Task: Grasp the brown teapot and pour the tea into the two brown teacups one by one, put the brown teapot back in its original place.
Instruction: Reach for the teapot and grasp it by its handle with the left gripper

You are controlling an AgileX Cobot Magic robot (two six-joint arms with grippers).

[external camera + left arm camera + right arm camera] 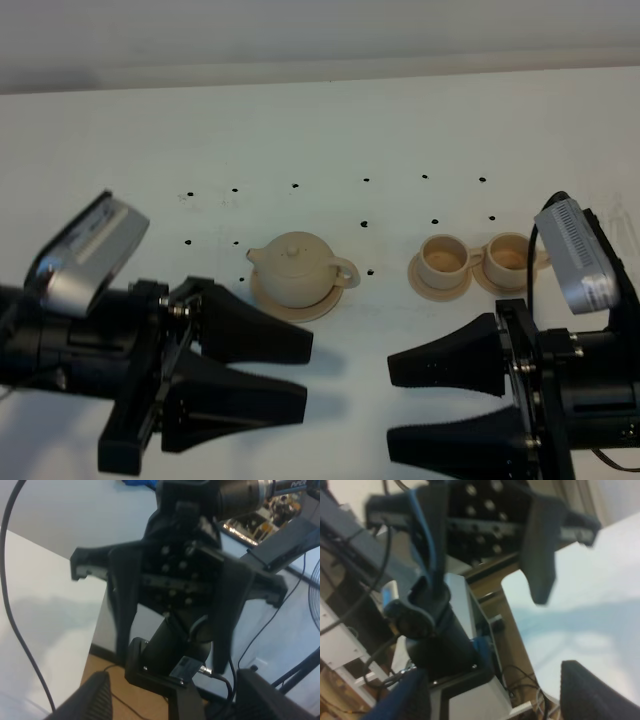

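Note:
The brown teapot (298,266) stands upright with its lid on, on its wide saucer (300,304) at mid table, spout to the left and handle to the right. The two brown teacups (443,260) (508,258) stand side by side on their small saucers, right of the teapot. No tea shows. My left gripper (307,375) is open and empty, in front of the teapot and apart from it. My right gripper (392,407) is open and empty, in front of the cups, pointing left. Neither wrist view shows the teapot or cups.
The white table (330,130) has rows of small black dots behind the tea set. The left wrist view shows the other arm's open gripper (175,580) past my own fingers (95,700). The right wrist view shows the opposite gripper (485,525) and the table's edge (520,610).

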